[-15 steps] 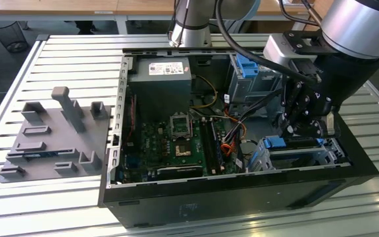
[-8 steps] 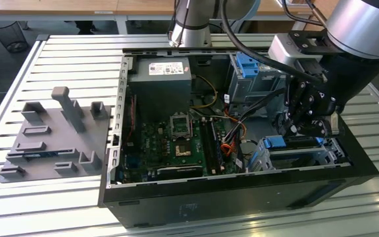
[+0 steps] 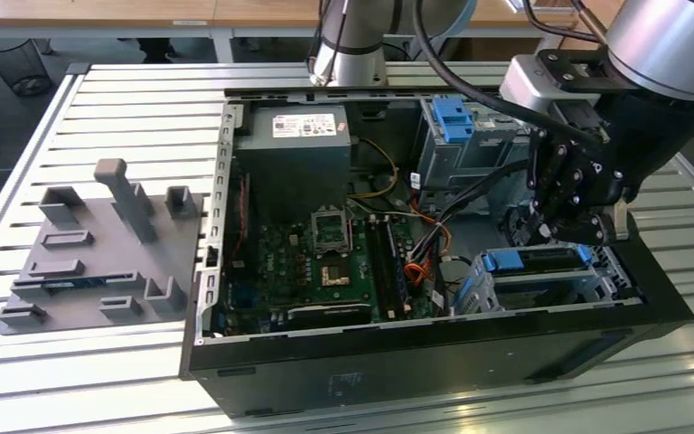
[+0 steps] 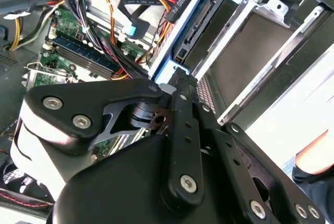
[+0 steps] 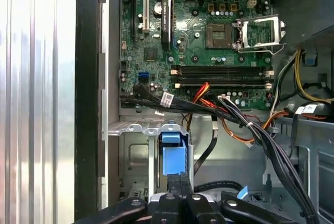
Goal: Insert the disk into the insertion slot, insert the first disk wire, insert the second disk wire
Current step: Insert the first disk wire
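Observation:
The disk (image 3: 538, 260), framed by its blue caddy (image 5: 172, 153), lies inside the insertion slot (image 3: 588, 287), a low grey metal cage at the case's front corner on the exterior view's right. My gripper (image 3: 571, 233) hangs just over the caddy's end. In both wrist views its black fingers (image 5: 175, 188) are pressed together, their tips against the blue caddy edge (image 4: 166, 69). The gripper (image 4: 177, 84) is shut with nothing between the fingers. A black flat cable with a light blue plug (image 4: 131, 27) and red-orange cables (image 5: 206, 92) lie loose nearby; which are the disk wires I cannot tell.
A taller grey cage with a blue latch (image 3: 454, 117) stands behind the slot. The motherboard (image 3: 323, 262) and power supply (image 3: 293, 149) fill the case. A thick black cable bundle (image 5: 261, 135) crosses beside the slot. A grey fixture block (image 3: 100, 244) sits on the slatted table (image 3: 118, 99).

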